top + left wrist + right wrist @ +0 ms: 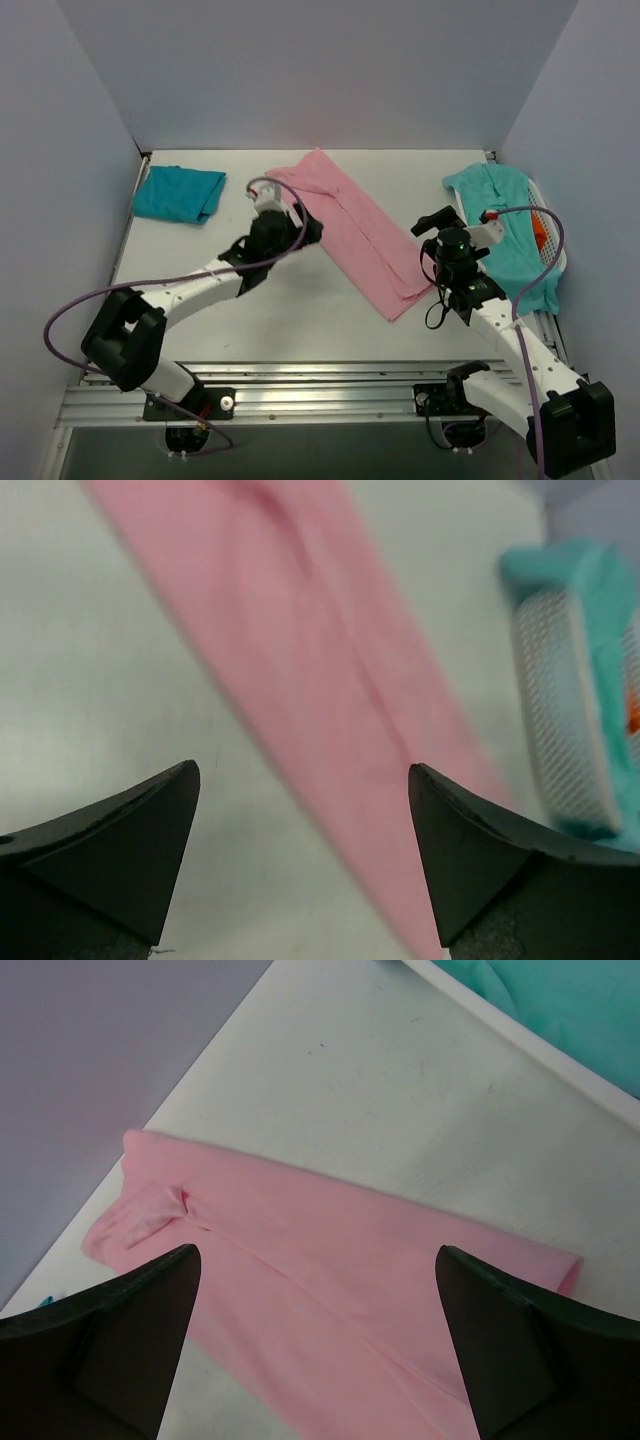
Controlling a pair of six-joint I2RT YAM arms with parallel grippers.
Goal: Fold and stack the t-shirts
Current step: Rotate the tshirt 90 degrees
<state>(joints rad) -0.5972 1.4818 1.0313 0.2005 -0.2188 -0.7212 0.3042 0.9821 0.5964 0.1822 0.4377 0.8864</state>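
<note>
The light pink t-shirt (355,232) lies folded into a long diagonal strip across the table's middle; it also shows in the left wrist view (320,660) and the right wrist view (340,1280). The darker teal t-shirt (180,194) lies folded at the back left. The aqua-green t-shirt (505,235) hangs over the basket at the right. My left gripper (308,230) is open and empty, well above the pink strip's left edge. My right gripper (432,222) is open and empty, above the strip's lower right part.
The white plastic laundry basket (548,235) stands at the table's right edge, with something orange inside; its mesh wall shows in the left wrist view (560,720). Grey walls enclose the table on three sides.
</note>
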